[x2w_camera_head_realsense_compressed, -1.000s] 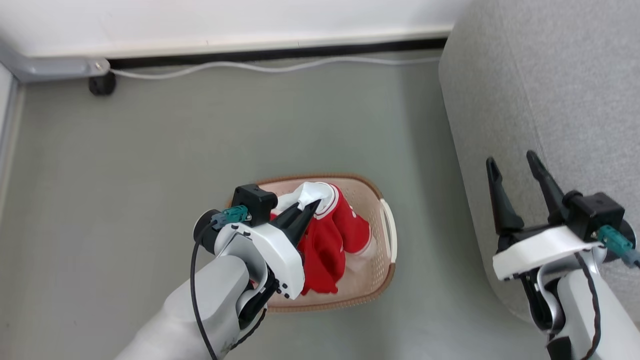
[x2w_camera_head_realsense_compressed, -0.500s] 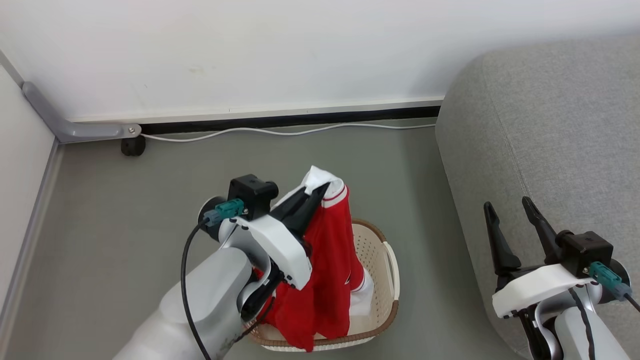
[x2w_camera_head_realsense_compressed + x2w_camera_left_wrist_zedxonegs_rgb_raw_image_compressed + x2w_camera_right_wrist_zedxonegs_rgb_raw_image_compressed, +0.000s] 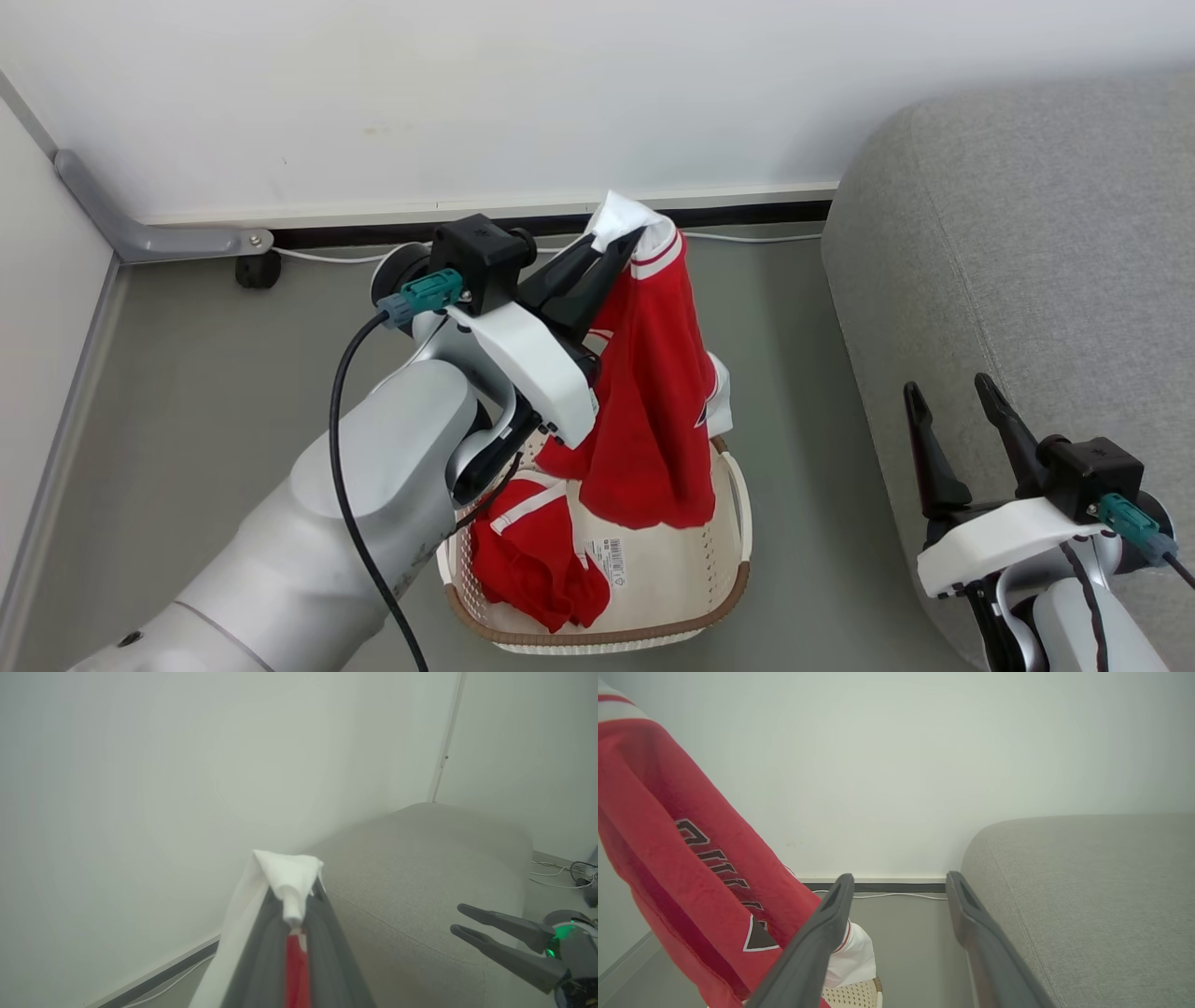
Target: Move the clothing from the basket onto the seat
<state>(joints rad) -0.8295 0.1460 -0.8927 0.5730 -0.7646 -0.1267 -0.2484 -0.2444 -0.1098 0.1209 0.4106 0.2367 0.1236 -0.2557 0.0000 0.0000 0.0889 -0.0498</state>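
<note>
Dark left pincer (image 3: pixel 633 235) clamped on the white corner of a red garment (image 3: pixel 653 401), holding it hanging over the basket (image 3: pixel 597 640). Second red garment (image 3: pixel 527 560) crumpled inside the basket, on the grey floor (image 3: pixel 187 373). Right pincer (image 3: pixel 945 385) spread apart, empty, low beside the light-grey seat (image 3: pixel 1027 233).

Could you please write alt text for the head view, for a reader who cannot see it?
The left gripper holds a red jersey by its white edge, hanging above the cream laundry basket, where a second red garment lies. The right gripper, open, hovers beside the grey sofa.
</note>
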